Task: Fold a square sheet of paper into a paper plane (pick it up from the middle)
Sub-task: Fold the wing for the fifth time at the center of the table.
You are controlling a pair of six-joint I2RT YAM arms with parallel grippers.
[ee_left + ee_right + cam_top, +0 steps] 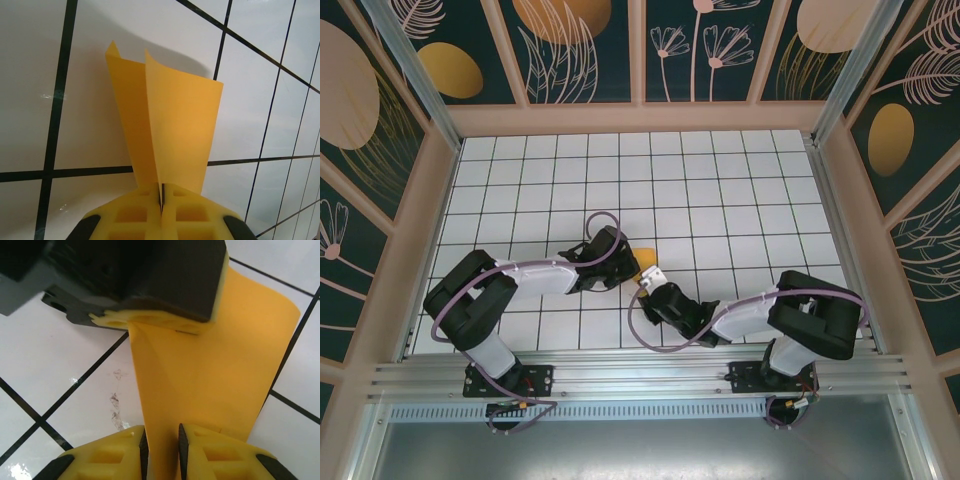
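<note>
Clamping the folded sheet [175, 130], left pincer [162, 194] holds it pointing straight outward.

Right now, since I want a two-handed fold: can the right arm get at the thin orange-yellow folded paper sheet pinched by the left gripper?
Likely yes: the right gripper stands open around the orange-yellow paper sheet, close to the left gripper shut on it; nothing lies between.
</note>
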